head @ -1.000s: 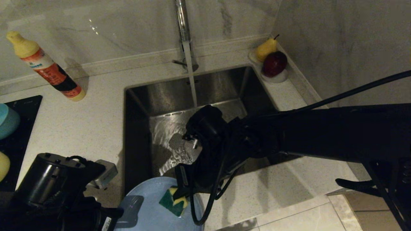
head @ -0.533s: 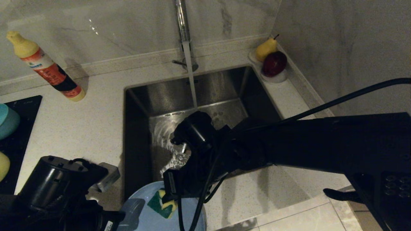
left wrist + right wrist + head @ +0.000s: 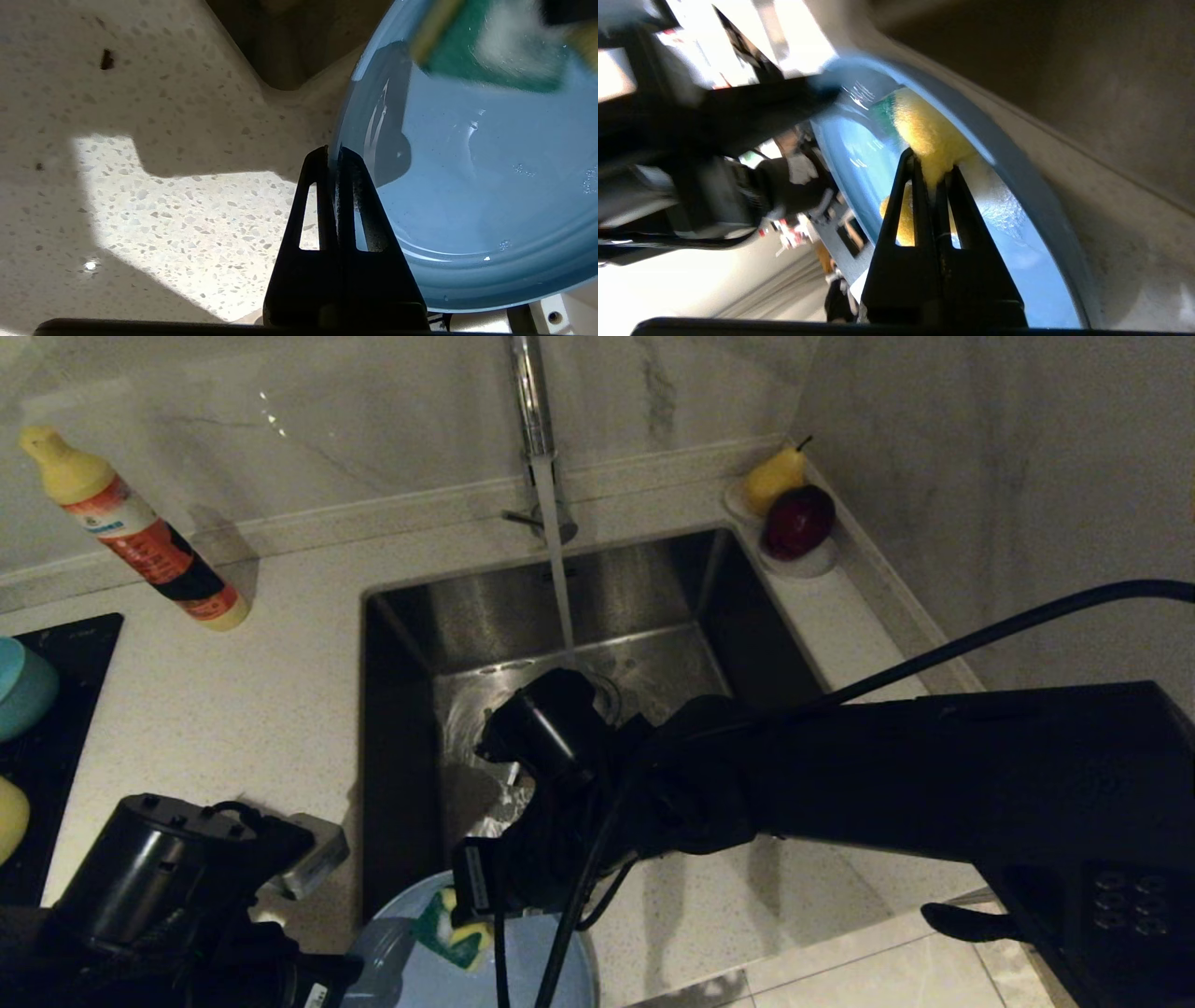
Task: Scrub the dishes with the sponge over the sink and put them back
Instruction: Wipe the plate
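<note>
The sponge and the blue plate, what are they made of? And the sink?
The sponge looks like soft yellow foam with a rough green scrubbing layer; it squashes between the right gripper's fingers. The plate seems glazed ceramic or glossy plastic: smooth, shiny, wet. The sink looks like brushed stainless steel: grey, dull sheen.

Sink (image 3: 597,588): far half open, crossed only by the tap (image 3: 530,401) and its water stream (image 3: 558,579). Near half blocked by the right arm (image 3: 840,784) and the plate (image 3: 532,961) over the near rim. Desk (image 3: 280,681) left of the sink passable between the bottle (image 3: 140,537) far left and the left arm (image 3: 159,887). Far-right corner occupied by the fruit dish (image 3: 794,518).
</note>
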